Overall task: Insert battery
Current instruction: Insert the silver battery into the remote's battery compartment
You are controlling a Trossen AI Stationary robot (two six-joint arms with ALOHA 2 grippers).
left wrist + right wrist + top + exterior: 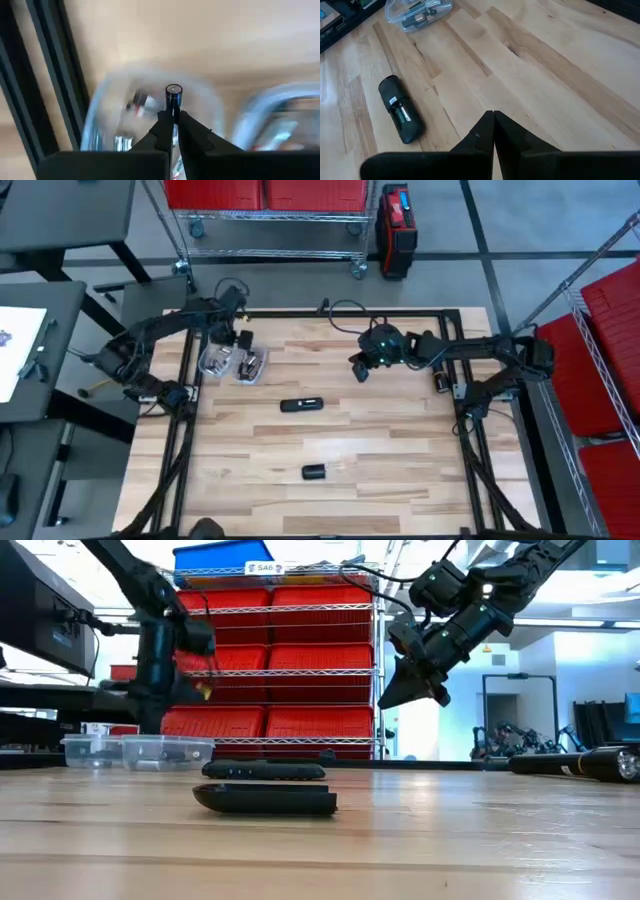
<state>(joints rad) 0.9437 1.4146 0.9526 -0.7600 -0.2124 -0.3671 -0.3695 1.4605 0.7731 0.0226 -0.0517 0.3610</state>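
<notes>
Black remote (301, 405) lay mid-table, lengthwise across it, bay up. Your left gripper (173, 116) pinched a battery (173, 96) over the tubs (232, 362), so the remote lay toward the centre. Your right gripper (493, 120) hung shut, empty, nearer the remote.

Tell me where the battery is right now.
In the left wrist view, the battery is pinched between the left gripper's fingers, just above the clear containers at the table's far left.
</notes>
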